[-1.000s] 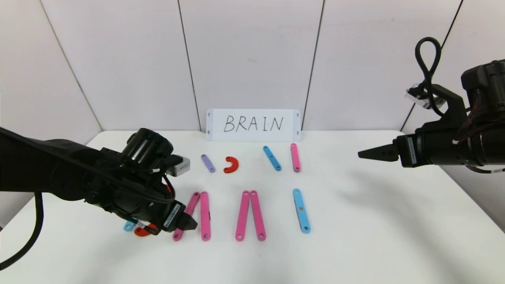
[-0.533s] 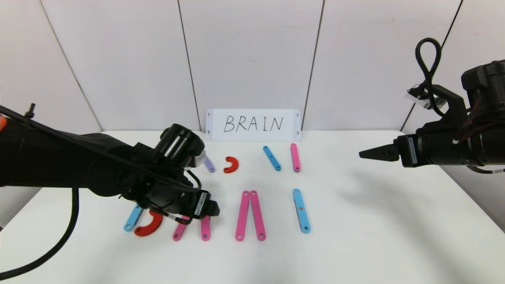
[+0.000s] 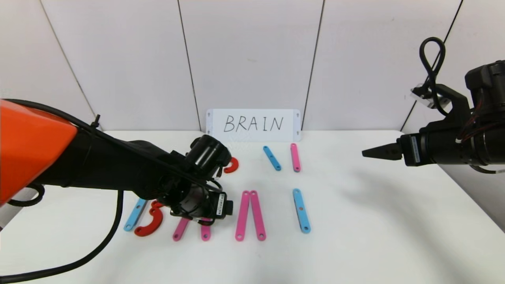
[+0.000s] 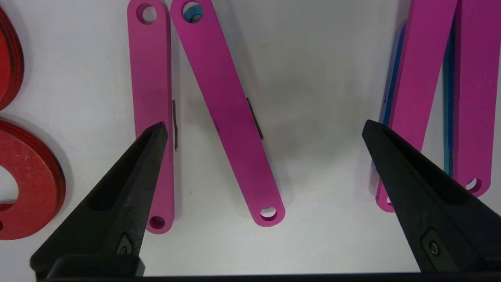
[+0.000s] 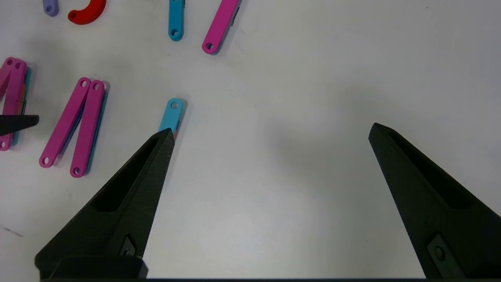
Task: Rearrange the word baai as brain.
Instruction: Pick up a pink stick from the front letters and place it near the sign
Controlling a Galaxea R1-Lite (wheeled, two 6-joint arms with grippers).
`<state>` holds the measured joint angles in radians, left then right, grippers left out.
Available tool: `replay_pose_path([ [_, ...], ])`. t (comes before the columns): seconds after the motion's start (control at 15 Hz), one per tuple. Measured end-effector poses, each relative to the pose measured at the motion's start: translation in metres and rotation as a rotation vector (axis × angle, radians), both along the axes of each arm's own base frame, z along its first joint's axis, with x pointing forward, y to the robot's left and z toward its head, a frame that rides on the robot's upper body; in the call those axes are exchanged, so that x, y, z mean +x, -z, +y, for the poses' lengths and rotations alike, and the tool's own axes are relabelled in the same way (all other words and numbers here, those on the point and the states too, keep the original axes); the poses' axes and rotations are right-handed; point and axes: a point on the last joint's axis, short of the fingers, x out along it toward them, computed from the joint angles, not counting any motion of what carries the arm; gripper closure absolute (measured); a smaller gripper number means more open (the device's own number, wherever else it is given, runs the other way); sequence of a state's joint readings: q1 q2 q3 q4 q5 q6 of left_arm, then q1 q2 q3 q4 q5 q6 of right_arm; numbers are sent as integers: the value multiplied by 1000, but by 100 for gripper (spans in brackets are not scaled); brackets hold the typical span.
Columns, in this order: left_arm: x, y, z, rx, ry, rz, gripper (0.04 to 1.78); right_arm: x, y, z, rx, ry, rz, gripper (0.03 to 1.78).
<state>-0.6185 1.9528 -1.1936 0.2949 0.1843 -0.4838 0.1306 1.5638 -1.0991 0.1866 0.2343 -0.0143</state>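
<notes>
The word lies in a row near the table's front. A light-blue strip and red arcs form its first letter. After that come a pink pair, a second pink pair and a light-blue strip. My left gripper hovers low over the first pink pair, hiding its upper part. In the left wrist view that gripper is open and empty, with one pink strip between its fingers and another pink strip by one fingertip. My right gripper hangs open above bare table at the right.
A white card reading BRAIN leans on the back wall. In front of it lie a loose red arc, a blue strip and a pink strip. A purple strip shows only in the right wrist view.
My left arm has swung rightward along the row, from over the first letter to over the first pink pair. The blue strip and red arcs are uncovered. The right arm has barely moved.
</notes>
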Motion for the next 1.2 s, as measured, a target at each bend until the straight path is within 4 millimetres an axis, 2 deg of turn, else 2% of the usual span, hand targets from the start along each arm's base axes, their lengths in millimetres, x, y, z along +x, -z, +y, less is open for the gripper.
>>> replay_pose_path([
  [0.93,-3,8,-18,40,-5,-7,9,1,1,-2,-1,8,3,7],
  [1.07,-2,11,-19,47,-5,-3,20,1,1,-2,-3,8,4,7],
  [1.2,-1,13,-19,69,-15,-11,41,1,2,-2,-4,8,7,7],
])
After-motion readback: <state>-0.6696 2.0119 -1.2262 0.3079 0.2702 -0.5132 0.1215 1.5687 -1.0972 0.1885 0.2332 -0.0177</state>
